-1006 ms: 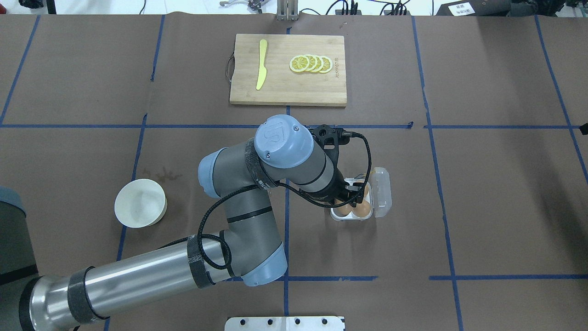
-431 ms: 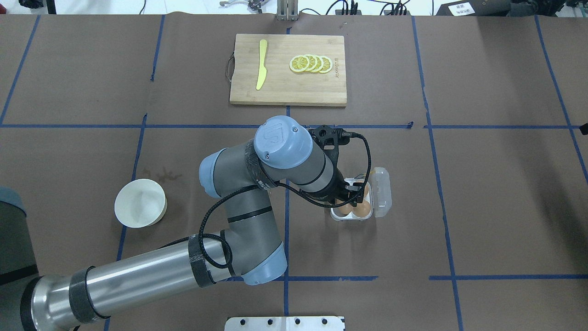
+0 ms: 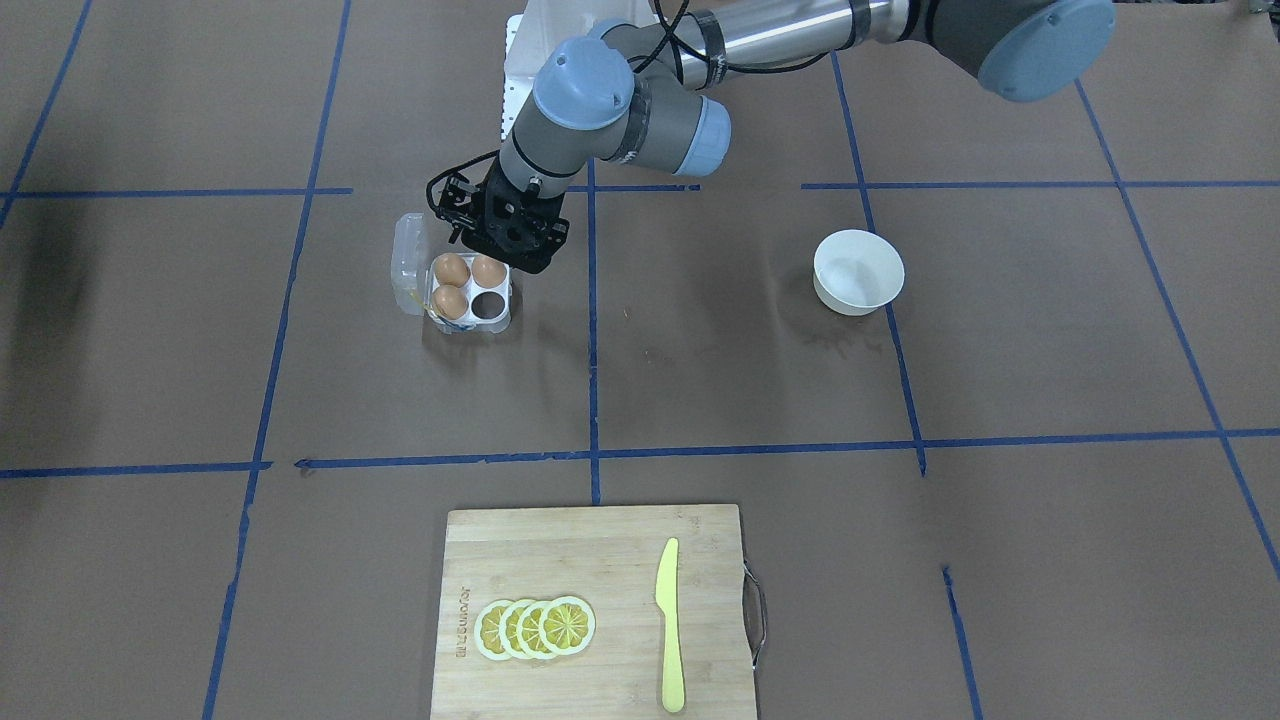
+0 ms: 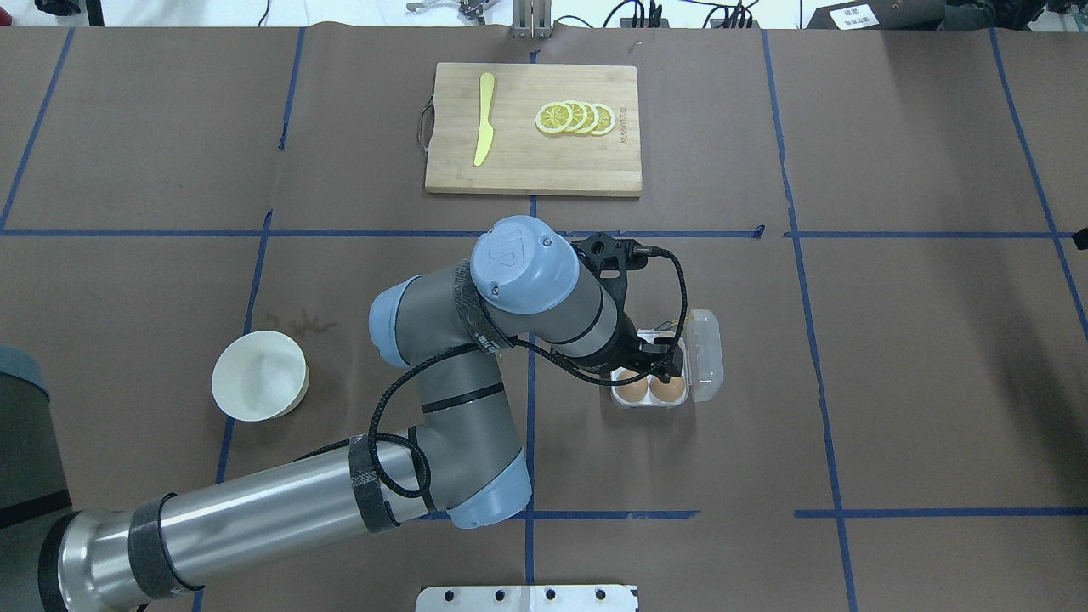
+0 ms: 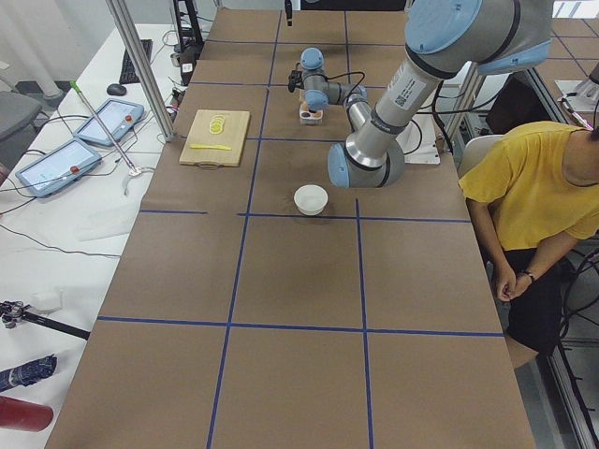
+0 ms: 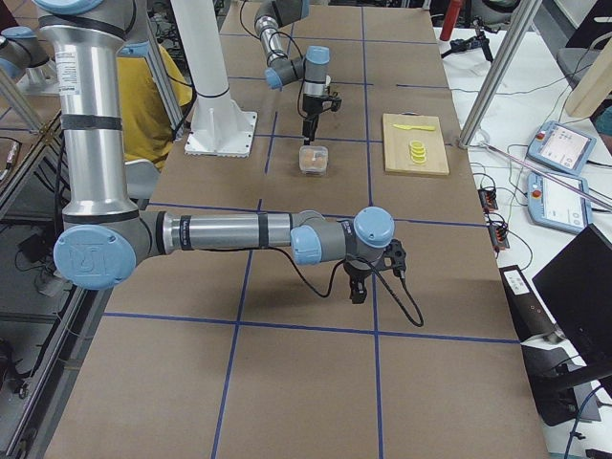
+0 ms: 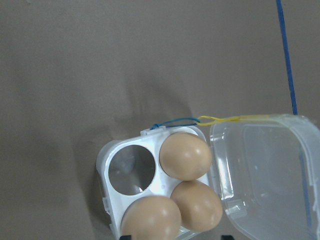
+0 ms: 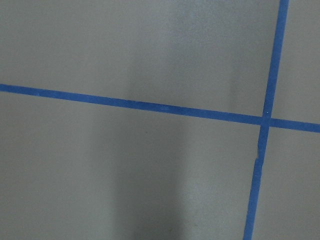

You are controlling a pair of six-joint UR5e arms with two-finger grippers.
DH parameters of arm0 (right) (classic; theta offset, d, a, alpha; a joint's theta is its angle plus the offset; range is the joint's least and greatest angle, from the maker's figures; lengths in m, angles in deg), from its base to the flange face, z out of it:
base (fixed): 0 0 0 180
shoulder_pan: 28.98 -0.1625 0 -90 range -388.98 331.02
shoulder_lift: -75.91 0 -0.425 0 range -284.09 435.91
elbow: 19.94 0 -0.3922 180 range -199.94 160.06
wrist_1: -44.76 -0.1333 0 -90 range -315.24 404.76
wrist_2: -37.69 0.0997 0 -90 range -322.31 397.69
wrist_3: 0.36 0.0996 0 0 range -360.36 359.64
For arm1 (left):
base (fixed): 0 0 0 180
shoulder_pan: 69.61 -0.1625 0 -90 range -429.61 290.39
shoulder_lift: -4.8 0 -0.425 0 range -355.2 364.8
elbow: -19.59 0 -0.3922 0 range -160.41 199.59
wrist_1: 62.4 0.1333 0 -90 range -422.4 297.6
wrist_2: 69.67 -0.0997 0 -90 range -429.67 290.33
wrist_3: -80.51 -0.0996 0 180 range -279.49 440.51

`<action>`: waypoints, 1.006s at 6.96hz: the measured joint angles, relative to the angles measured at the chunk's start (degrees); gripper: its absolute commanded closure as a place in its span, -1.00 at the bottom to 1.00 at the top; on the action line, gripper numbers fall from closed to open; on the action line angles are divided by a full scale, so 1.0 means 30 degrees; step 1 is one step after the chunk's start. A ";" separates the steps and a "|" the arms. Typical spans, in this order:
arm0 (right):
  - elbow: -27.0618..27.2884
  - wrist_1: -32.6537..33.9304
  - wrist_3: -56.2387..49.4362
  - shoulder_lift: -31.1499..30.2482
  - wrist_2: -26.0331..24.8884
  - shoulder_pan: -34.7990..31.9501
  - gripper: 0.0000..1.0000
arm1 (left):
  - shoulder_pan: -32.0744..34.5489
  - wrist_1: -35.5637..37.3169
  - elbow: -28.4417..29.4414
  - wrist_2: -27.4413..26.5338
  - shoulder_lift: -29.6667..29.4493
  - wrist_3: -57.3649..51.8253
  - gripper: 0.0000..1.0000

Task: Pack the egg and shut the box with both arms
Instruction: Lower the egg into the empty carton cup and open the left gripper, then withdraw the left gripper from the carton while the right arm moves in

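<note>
Now the box (image 3: 490,304) sits open on the table (image 3: 700,380), its clear lid (image 3: 405,262) laid flat beside it, and three of its four cups hold eggs. The egg (image 3: 488,271) on the robot's side rests in its cup below the left gripper (image 4: 656,365), whose fingers stand apart and hold nothing. Two other eggs (image 3: 451,269) fill the lid-side cups. A white bowl (image 3: 858,272) stands well apart.

The front view shows all four cups, while overhead the gripper covers the far pair. The left wrist view shows the yellow string (image 7: 225,119) at the hinge. The right gripper (image 6: 359,290) appears only in the two side views, above the table; I cannot tell whether it is parted or closed.
</note>
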 measured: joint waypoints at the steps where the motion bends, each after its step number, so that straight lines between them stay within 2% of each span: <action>1: 0.0003 0.0001 0.0006 0.0000 0.0000 0.0000 -1.00 | -0.0002 0.0012 -0.0007 0.0000 -0.0001 -0.0014 -0.80; 4: 0.0196 -0.0027 0.0188 0.0004 0.0644 0.0116 -1.00 | 0.0901 0.0363 -0.0520 0.0143 0.0393 -0.0208 -0.73; 5: 0.0603 -0.0051 0.0863 0.0016 0.0930 0.0505 -1.00 | 0.1652 0.0813 -0.1396 0.0544 0.1317 -0.0683 -0.73; 7: 0.2560 -0.0090 0.4274 0.0028 0.1036 0.2175 -1.00 | 0.3965 0.2841 -0.4764 0.2157 0.4612 -0.4026 -0.73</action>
